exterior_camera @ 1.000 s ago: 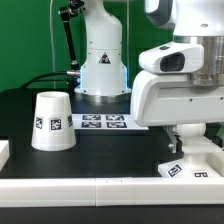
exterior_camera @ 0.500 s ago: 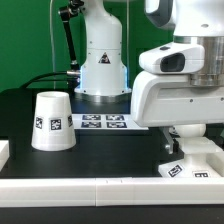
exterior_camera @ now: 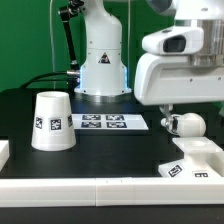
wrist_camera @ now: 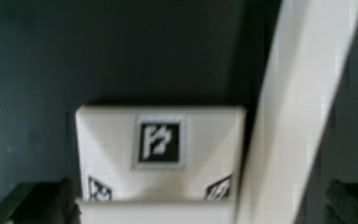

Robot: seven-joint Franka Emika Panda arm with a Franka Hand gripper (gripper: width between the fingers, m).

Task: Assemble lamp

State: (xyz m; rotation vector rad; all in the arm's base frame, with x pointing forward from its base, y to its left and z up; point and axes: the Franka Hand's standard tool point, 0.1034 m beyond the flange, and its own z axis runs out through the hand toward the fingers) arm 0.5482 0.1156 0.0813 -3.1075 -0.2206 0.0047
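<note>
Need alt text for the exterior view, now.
A white robot arm hangs over the exterior view's right side, a round bulb just below it and the tagged lamp base in front. The cone shade stands at the view's left, beside the marker board.

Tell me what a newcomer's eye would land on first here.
The bulky white robot arm fills the exterior view's upper right, with the round bulb just under it. On that view's left the cone shade stands upright on the black table. The wrist view is mostly dark table, with a tagged white block in the lower middle.
</note>
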